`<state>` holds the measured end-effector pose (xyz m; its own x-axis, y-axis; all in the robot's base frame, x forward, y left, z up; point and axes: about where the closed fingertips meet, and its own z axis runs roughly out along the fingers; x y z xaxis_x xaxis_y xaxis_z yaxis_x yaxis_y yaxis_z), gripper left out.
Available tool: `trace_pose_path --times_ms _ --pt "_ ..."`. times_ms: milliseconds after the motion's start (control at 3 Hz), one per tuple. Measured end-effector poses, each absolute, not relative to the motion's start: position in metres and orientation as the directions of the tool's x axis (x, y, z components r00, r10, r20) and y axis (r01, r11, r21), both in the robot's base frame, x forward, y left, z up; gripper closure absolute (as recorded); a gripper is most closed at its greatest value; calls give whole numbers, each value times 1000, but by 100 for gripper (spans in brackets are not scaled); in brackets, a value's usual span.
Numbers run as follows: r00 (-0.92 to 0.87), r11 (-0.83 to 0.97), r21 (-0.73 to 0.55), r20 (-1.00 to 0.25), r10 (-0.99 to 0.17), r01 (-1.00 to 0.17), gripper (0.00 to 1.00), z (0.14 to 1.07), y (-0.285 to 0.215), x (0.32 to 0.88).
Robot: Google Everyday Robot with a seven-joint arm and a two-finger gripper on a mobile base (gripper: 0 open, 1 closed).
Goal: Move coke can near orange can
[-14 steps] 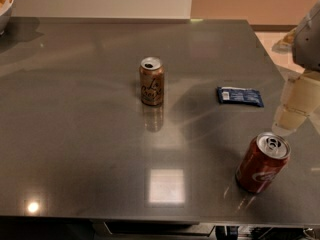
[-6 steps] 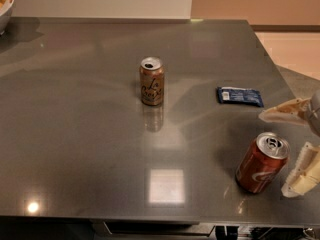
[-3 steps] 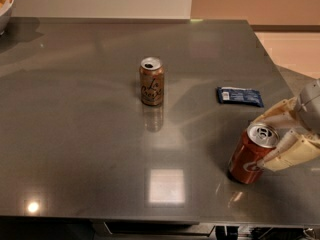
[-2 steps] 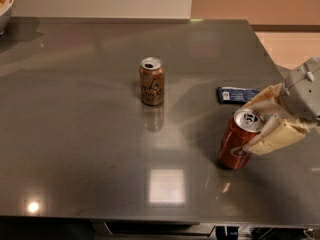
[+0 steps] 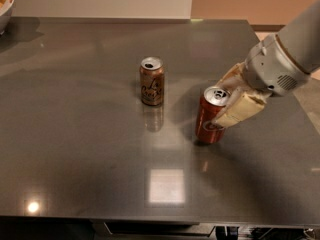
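The coke can, red with a silver top, stands upright on the grey table, right of centre. My gripper comes in from the right and is shut on the coke can, one tan finger in front of it and one behind. The orange can, coppery with dark script, stands upright a short way to the left of the coke can and a little farther back. A gap of about one can width lies between them.
A white bowl sits at the table's far left corner, partly cut off. The table's right edge runs under my arm. A bright light reflection lies on the table near the front.
My gripper closed on the coke can at the front right and has carried it left and back across the table, toward the orange can. The dark blue packet seen earlier is now hidden by my arm.
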<state>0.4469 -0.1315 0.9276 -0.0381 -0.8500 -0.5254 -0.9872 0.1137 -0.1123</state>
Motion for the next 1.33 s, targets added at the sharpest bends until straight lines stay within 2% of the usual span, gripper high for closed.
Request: trace_pose_path --times_ms 1000,1333 --pt "-102 167 -74 -535 -839 -983 100 918 -77 525" --pt "-122 181 -59 -535 -836 -982 94 913 -65 539"
